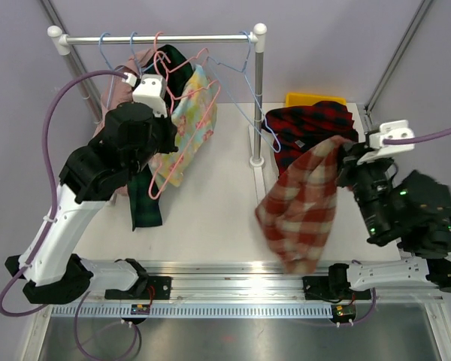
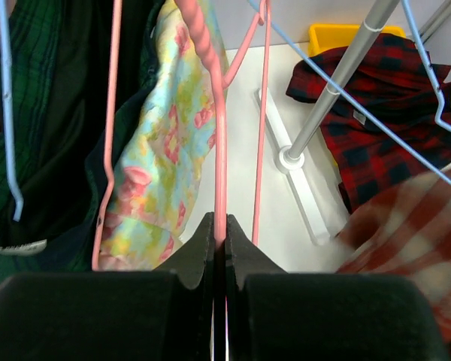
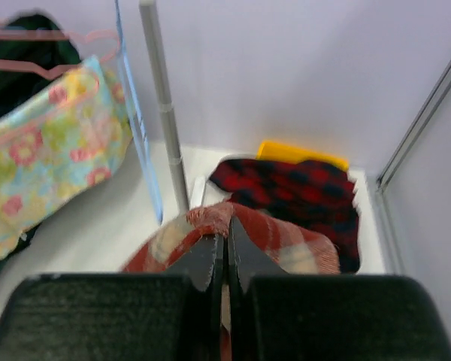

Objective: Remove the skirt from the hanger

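My right gripper (image 1: 346, 156) is shut on a red and cream plaid skirt (image 1: 301, 203), which hangs free from it above the table's right side, off any hanger. In the right wrist view the jaws (image 3: 226, 239) pinch the skirt's folded edge (image 3: 293, 241). My left gripper (image 1: 165, 144) is shut on an empty pink hanger (image 1: 203, 90) in front of a floral garment (image 1: 188, 128); the left wrist view shows the pink wire (image 2: 219, 150) between the closed jaws (image 2: 219, 226). An empty blue hanger (image 1: 244, 90) hangs on the rail (image 1: 158, 37).
A dark red and black plaid garment (image 1: 308, 124) lies at the back right over a yellow bin (image 1: 312, 98). The rack post (image 1: 258, 98) stands mid-table. Dark green plaid clothes (image 1: 144, 199) and more hangers hang at the rail's left.
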You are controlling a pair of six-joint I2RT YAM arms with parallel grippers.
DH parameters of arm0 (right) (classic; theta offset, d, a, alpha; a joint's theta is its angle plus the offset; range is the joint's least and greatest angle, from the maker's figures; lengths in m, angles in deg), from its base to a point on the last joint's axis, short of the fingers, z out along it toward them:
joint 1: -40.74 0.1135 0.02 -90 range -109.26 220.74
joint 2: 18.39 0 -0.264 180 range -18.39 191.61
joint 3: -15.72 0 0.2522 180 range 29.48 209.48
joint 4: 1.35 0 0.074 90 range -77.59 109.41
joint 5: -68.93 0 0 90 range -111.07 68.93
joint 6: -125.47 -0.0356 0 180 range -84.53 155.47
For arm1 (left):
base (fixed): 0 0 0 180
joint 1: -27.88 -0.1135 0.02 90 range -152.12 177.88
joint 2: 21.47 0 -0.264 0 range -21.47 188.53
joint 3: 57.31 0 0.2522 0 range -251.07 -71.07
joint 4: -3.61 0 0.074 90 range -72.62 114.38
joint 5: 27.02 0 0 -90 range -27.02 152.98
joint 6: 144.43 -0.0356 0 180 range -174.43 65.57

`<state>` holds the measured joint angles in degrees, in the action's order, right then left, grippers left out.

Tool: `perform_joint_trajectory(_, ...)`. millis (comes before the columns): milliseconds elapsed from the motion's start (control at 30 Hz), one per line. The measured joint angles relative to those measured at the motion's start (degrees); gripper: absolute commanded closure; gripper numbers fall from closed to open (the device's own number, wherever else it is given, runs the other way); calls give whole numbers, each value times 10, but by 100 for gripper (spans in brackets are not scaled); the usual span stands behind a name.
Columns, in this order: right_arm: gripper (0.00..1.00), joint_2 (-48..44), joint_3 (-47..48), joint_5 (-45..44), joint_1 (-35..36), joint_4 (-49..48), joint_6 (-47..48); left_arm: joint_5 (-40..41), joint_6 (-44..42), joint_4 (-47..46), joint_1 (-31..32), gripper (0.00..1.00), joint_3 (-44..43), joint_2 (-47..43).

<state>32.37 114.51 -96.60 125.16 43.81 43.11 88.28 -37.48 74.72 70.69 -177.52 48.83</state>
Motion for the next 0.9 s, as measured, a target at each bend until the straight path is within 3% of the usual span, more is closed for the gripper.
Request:
perform_joint_trajectory(100,100,4,49,16,-8,-83,159,1,-2,-3,0,100,-21,30)
perform_joint_trajectory(200,100,19,86,34,-11,-106,267,1,-6,-9,0,100,-44,64)
perform_joint_trajectory(367,100,68,134,68,-58,-57,334,5,-20,-13,0,100,-56,97)
perform_joint_trajectory(467,100,158,210,141,-200,82,273,10,-26,-13,0,100,-56,104)
perform_joint_trajectory(600,100,253,149,233,-385,151,198,20,-33,-24,0,100,-38,94)
perform_joint_trajectory(767,100,298,102,335,-624,150,132,25,-39,-25,0,100,-23,85)
perform_joint_trajectory(900,100,296,172,349,-697,101,122,24,-49,-25,0,100,-23,84)
